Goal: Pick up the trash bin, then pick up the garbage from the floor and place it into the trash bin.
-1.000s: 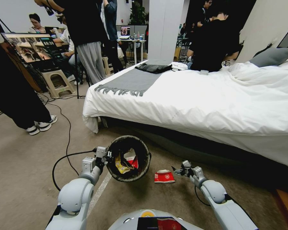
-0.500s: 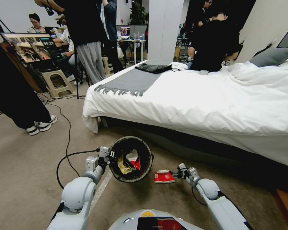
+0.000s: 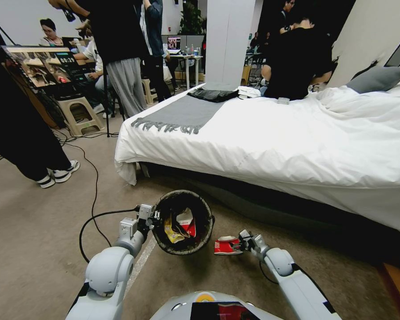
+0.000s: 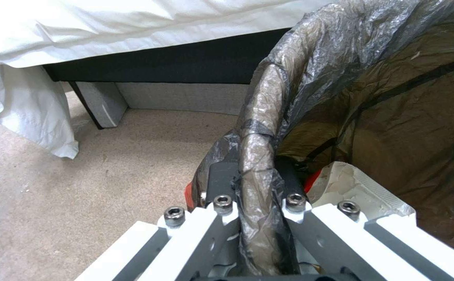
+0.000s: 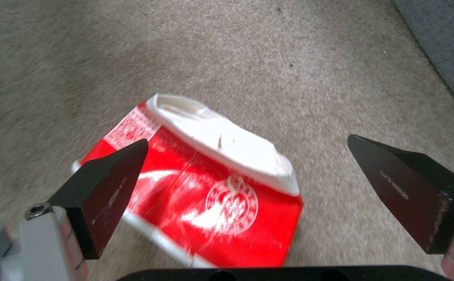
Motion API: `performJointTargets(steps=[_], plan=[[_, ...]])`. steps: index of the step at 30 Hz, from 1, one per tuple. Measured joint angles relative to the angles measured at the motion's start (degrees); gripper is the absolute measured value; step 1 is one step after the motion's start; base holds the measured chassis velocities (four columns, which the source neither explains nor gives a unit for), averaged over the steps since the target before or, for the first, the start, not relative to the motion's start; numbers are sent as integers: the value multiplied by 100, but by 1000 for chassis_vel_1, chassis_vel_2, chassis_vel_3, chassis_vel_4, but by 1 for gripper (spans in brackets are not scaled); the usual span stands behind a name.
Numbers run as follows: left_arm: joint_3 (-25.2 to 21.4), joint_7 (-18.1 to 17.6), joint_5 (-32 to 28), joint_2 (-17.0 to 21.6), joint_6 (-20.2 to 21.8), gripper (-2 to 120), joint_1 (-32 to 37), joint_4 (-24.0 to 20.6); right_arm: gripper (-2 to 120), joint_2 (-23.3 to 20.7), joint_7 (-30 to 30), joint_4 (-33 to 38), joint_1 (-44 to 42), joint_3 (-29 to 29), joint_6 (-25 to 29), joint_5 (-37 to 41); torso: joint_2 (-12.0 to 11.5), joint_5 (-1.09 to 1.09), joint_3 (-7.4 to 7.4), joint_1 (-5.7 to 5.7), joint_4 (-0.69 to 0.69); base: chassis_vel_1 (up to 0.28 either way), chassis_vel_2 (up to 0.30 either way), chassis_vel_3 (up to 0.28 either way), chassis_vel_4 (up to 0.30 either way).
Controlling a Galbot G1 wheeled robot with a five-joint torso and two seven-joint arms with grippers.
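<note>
Left gripper is clamping the bag-lined rim of the trash bin, holding it above beige carpet beside the white bed. Right gripper is moving down with jaws spread above a crushed red-and-white cup lying on the carpet.

A: What stood on the right?
B: A bed under a white duvet, a grey throw across its far-left end and a grey pillow far right.

A: And left?
B: Beige carpet, a black cable trailing over it, and a plastic stool farther off.
</note>
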Motion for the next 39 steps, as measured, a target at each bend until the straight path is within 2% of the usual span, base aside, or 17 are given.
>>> performJointTargets(steps=[15, 29, 39], plan=[[-36, 3, 3, -8, -28, 1, -39, 144, 100, 153, -59, -949, 826, -366, 50, -259, 0, 1, 0, 0, 0, 0, 0, 0, 0], [1, 0, 30, -15, -29, 1, -84, 197, 100, 186, -99, -1031, 812, -518, 63, -333, 0, 0, 0, 0, 0, 0, 0, 0, 0], [34, 25, 63, -12, -29, 1, -109, 235, 100, 103, -105, -839, 742, -481, 40, -306, 0, 1, 0, 0, 0, 0, 0, 0, 0]])
